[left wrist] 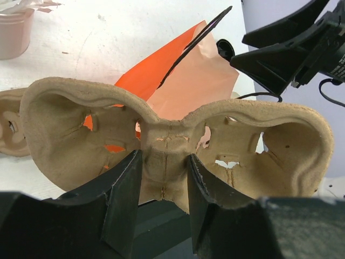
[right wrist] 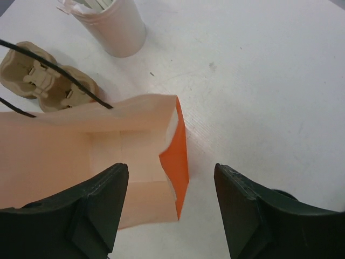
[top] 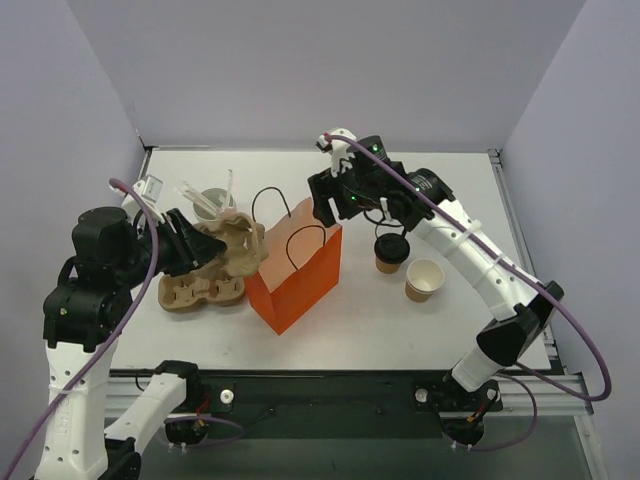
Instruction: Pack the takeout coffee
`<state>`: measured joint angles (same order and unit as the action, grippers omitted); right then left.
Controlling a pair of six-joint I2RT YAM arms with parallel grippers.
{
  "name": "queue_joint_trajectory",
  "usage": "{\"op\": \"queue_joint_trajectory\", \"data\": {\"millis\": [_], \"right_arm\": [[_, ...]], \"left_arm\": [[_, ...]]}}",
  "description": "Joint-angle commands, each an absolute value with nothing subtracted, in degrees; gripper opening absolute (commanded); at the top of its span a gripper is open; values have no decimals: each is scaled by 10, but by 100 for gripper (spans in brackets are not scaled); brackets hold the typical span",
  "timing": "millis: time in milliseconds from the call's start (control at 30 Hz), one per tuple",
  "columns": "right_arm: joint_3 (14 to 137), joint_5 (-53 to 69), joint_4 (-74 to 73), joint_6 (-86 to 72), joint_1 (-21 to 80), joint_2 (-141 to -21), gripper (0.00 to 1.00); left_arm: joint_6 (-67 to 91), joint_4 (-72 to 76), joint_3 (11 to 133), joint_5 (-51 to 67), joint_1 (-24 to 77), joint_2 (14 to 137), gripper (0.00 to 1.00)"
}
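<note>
The takeout coffee (top: pixel 391 250), a small tan cup with a black lid, stands on the table right of the orange bag (top: pixel 297 272). My right gripper (top: pixel 330 205) hovers over the bag's far right corner. In the right wrist view this gripper (right wrist: pixel 171 172) is open, and the bag's orange side wall (right wrist: pixel 181 156) stands between its fingers without touching them. My left gripper (top: pixel 200 245) holds a pulp cup carrier (top: pixel 235 245) tilted up beside the bag's left side. In the left wrist view that gripper (left wrist: pixel 163 162) is shut on the carrier's middle ridge (left wrist: pixel 164 140).
A second pulp carrier (top: pixel 200 290) lies on the table under the held one. A white cup of stirrers (top: pixel 215 200) stands behind them. A tan cup with no lid (top: pixel 424 280) sits just right of the coffee. The bag's black handles (top: pixel 268 205) stick up.
</note>
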<state>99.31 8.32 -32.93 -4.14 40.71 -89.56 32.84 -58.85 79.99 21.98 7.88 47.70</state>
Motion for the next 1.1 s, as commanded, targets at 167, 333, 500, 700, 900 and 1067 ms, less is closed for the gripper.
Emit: {"op": "queue_joint_trajectory", "data": {"millis": [167, 333, 500, 700, 900, 1067], "right_arm": [[1104, 2, -420, -8, 427, -991, 56], [1081, 2, -424, -4, 422, -992, 41], [1078, 26, -425, -75, 414, -971, 0], [1071, -50, -433, -264, 417, -905, 0], [982, -120, -439, -370, 461, -837, 0], [913, -156, -435, -398, 466, -815, 0]], "left_arm": [[347, -547, 810, 233, 83, 468, 30], [364, -525, 802, 237, 83, 466, 30], [424, -493, 773, 272, 83, 449, 30], [461, -551, 842, 287, 83, 471, 30], [507, -555, 890, 323, 83, 503, 29], [439, -605, 843, 218, 83, 501, 29]]}}
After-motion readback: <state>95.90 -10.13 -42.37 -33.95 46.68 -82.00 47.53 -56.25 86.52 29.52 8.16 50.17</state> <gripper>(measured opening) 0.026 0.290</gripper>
